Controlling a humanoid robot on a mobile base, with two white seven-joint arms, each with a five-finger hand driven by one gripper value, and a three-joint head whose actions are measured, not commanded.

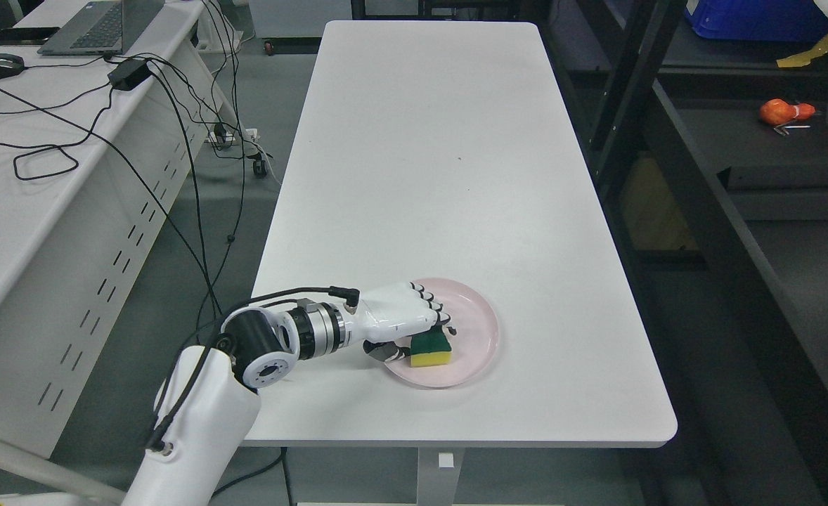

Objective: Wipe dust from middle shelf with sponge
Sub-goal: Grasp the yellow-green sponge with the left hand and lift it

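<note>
A yellow sponge with a green scouring top [431,351] lies on a pink plate [476,336] near the front of the white table [442,161]. My left hand [414,332] reaches in from the lower left and rests over the plate. Its fingers curl over the sponge's top and its thumb sits at the sponge's left side, so it is closed on the sponge. The sponge still rests on the plate. A dark shelf unit [744,183] stands to the right of the table. My right arm is out of view.
An orange object [783,111] lies on the shelf at the upper right. A blue bin [758,17] sits on a higher shelf. A desk [41,161] with a laptop [101,24], a mouse and loose cables stands at the left.
</note>
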